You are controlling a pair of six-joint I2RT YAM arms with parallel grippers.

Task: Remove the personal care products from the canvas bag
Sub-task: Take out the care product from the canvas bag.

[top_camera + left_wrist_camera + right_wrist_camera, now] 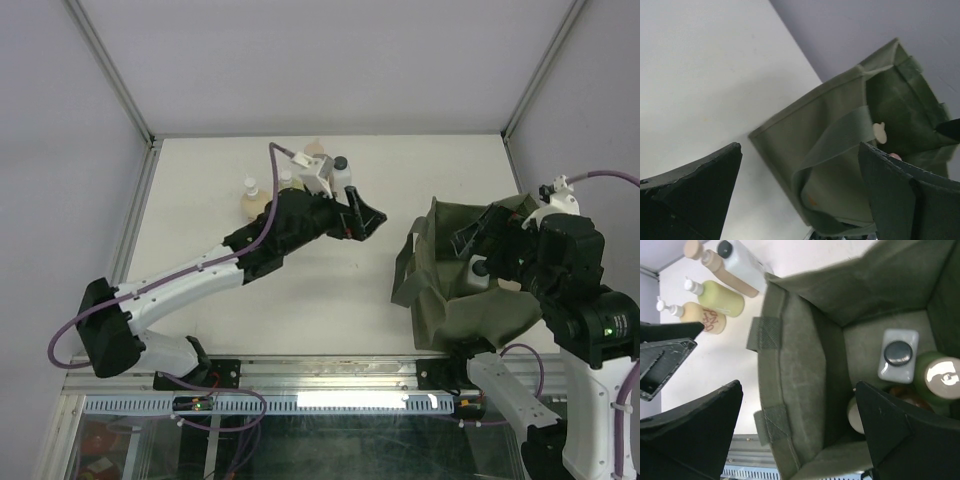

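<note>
My left gripper is released, its 2 dark, matte, wedge-shaped fingers spread wide with nothing between them. It hangs over the middle of the white table and faces the bag. My right gripper is just as wide and empty, poised over the bag's open mouth. The bag is floppy olive canvas, creased and dull, slumped at the right of the table close to the near edge, with flat webbing straps stitched to its wall. Inside it I see a square bottle, white with a round black cap, and a round green bottle with a glossy pale top just beside it. A pale bottle is half hidden behind my right finger, and there is a scrap of orange that I cannot make out. The other products are grouped at the far left-centre of the table, all smooth plastic: a tan bottle, a black-capped bottle, a yellow-green bottle and an orange-lettered bottle, the last 2 with white nozzles. A broad stretch of tabletop separates that group from the bag. The bag's mouth gapes wide, and its left wall sags inward close beside the pale bottle inside.
</note>
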